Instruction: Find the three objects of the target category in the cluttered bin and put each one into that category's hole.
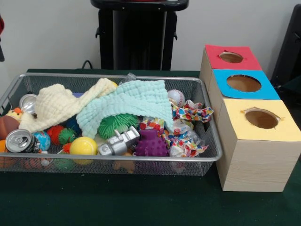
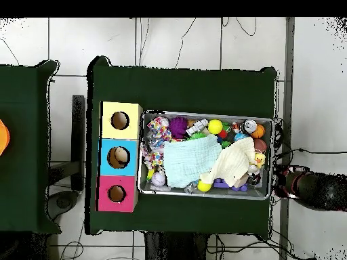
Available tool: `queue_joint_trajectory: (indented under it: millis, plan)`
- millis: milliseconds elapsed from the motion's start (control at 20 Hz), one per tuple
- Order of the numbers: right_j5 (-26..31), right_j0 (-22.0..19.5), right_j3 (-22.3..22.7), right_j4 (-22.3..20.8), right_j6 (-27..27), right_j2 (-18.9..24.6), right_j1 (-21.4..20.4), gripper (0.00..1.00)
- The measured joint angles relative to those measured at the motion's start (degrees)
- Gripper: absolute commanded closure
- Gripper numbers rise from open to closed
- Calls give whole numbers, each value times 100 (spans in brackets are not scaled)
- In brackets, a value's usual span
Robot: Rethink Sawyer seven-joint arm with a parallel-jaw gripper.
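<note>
We list one wire mesh bin (image 1: pixel 214 155) on the dark green worktop (image 1: pixel 141 202), its long axis running left to right across the front view, and one wooden box (image 1: pixel 256 162) just beside it at the right of that frame. The box carries three round holes: one in a red top (image 1: pixel 231 57), one in a blue top (image 1: pixel 243 83), one in a yellow top (image 1: pixel 261 118). The overhead view alone shows something pale inside the blue hole (image 2: pixel 120 156); the front view shows that hole only as a dark brown opening. Bin contents, front view: two cloths, one cream (image 1: pixel 59 106) and one mint (image 1: pixel 127 103), draped over the heap; two drink cans (image 1: pixel 19 140), at the left end; one yellow ball (image 1: pixel 83 146); one silver toy (image 1: pixel 118 142); one purple spiky ball (image 1: pixel 150 143); one green spiky ball (image 1: pixel 115 125); one baseball (image 1: pixel 176 97); crumpled patterned wrapping (image 1: pixel 190 113) at the right end. The robot's hand appears in the overhead view, but we cannot tell its state.
</note>
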Motion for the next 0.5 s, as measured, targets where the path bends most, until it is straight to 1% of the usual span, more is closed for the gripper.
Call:
queue_joint_trajectory:
  millis: [500]
  plan:
    - [-253,205,190,-18,0,-144,-1,0]
